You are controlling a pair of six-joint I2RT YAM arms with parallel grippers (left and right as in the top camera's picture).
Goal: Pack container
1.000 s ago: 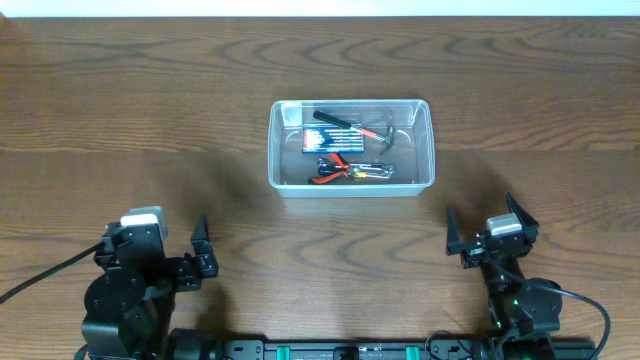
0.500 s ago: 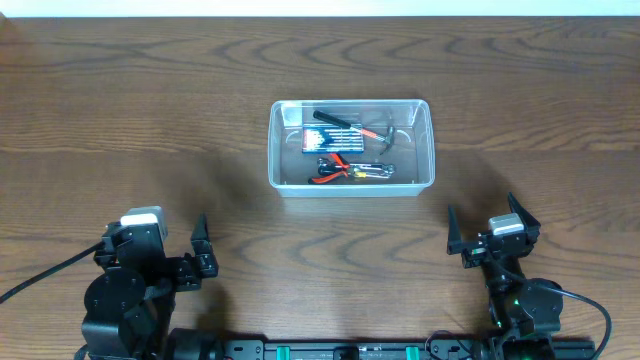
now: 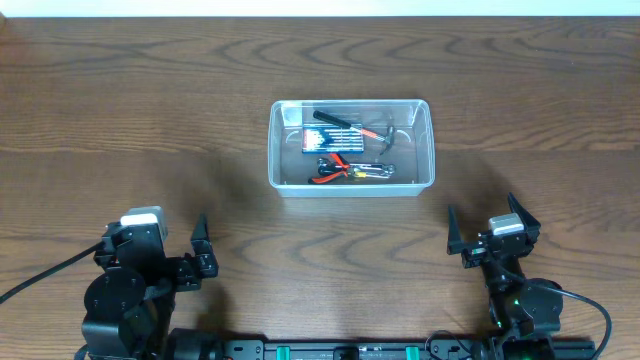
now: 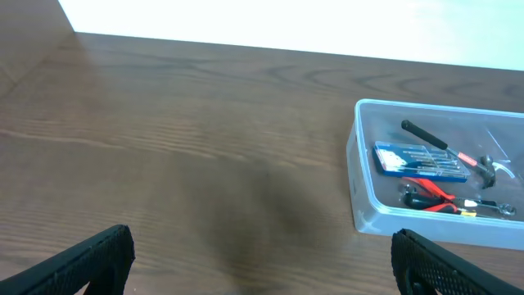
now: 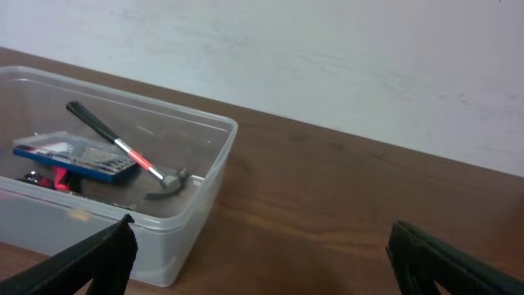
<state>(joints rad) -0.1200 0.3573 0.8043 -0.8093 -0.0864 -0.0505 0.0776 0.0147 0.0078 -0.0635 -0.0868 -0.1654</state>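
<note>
The clear plastic container point(image 3: 274, 150) stands mid-table and also shows in the left wrist view point(image 4: 360, 205) and the right wrist view point(image 5: 214, 182). Inside lie a blue drill-bit case point(image 3: 331, 139), a small hammer point(image 3: 350, 124) with a black and red handle, red-handled pliers point(image 3: 332, 169) and a wrench point(image 3: 372, 172). My left gripper point(image 3: 202, 252) is open and empty near the front left edge. My right gripper point(image 3: 482, 232) is open and empty near the front right edge. Both are well short of the container.
Bare brown wood table point(image 3: 150, 120) surrounds the container. A pale wall edge point(image 3: 320, 8) runs along the far side. The arm bases point(image 3: 125, 300) sit at the front edge.
</note>
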